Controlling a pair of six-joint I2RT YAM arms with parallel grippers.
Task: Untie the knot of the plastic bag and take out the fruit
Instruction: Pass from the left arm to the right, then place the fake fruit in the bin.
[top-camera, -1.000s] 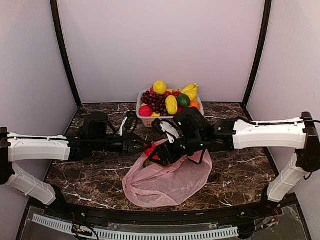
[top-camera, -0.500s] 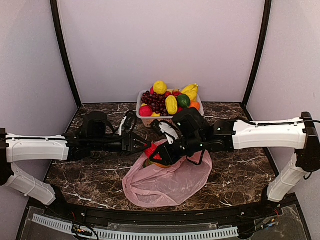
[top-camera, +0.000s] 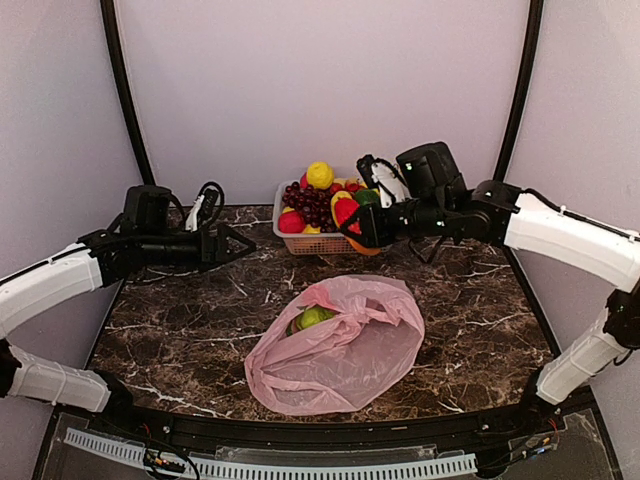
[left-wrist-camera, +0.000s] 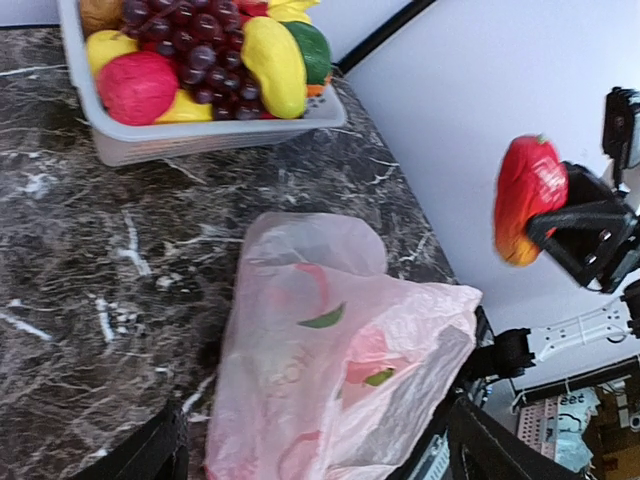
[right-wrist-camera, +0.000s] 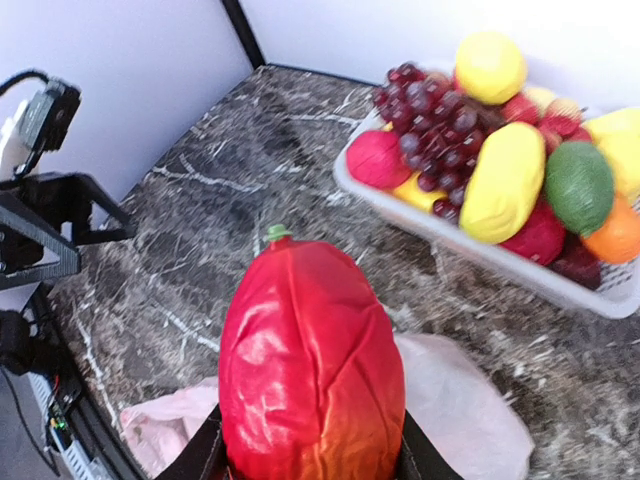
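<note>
The pink plastic bag (top-camera: 345, 350) lies slack on the marble table, its mouth gaping to the left, and no knot shows on it. A green fruit (top-camera: 314, 317) peeks out of the mouth. My right gripper (top-camera: 358, 228) is shut on a red-orange fruit (right-wrist-camera: 312, 370) and holds it in the air just in front of the white basket (top-camera: 283, 232). My left gripper (top-camera: 235, 247) hangs open and empty at the left, well clear of the bag (left-wrist-camera: 330, 370). In the left wrist view the held fruit (left-wrist-camera: 528, 195) hangs at the right.
The basket (right-wrist-camera: 470, 250) at the back centre is heaped with several fruits: purple grapes (top-camera: 310, 203), yellow, green, red and orange ones. Black frame posts rise at both back corners. A black rail runs along the near edge.
My right gripper has taken the red-orange fruit from my left gripper and carried it back toward the basket. My left gripper let go of the fruit, opened and drew back to the left.
</note>
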